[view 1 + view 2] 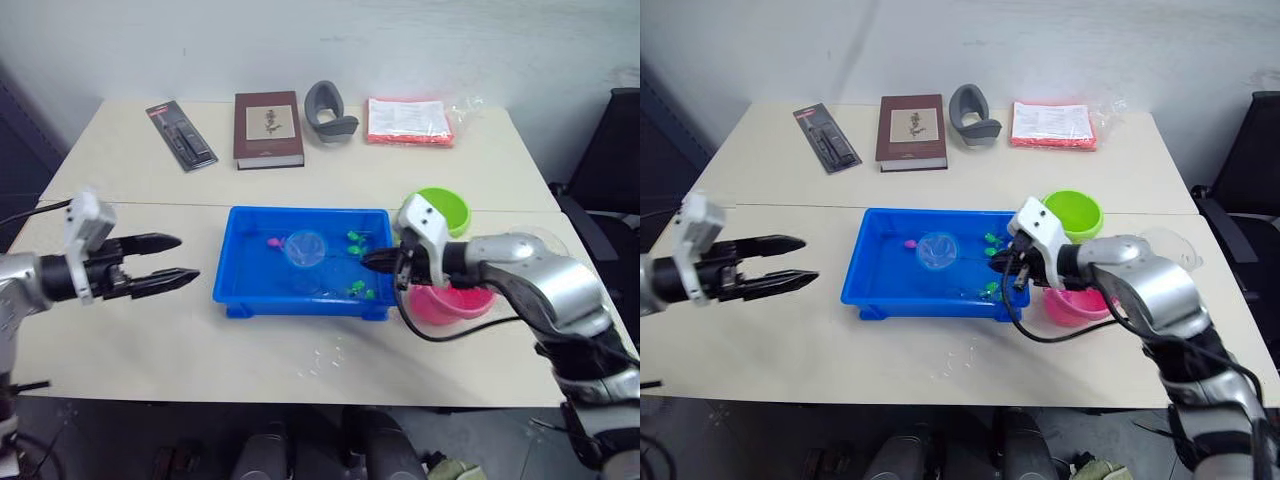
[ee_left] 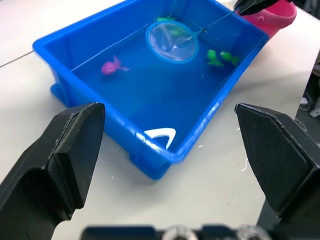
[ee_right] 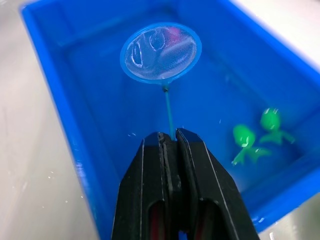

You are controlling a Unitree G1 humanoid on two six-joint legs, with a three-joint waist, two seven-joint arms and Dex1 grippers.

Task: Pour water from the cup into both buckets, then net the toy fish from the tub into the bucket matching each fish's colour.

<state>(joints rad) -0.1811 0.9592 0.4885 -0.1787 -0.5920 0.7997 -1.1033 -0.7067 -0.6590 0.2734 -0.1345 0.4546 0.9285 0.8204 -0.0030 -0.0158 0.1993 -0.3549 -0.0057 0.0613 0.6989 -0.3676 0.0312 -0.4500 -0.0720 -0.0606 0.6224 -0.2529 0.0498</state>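
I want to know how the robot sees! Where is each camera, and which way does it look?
Left and right eye views: on the head, looking down at the table, both arms showing.
Left wrist view: on the left arm, between the open left hand fingers, facing the tub.
Right wrist view: on the right arm, over the right hand shut on the net.
Shared: tub, net, toy fish.

An office: pale desk [image 1: 330,175] against a white wall, book [image 1: 267,128], black chair [image 1: 612,150].

Bright even light, soft shadows, sharp
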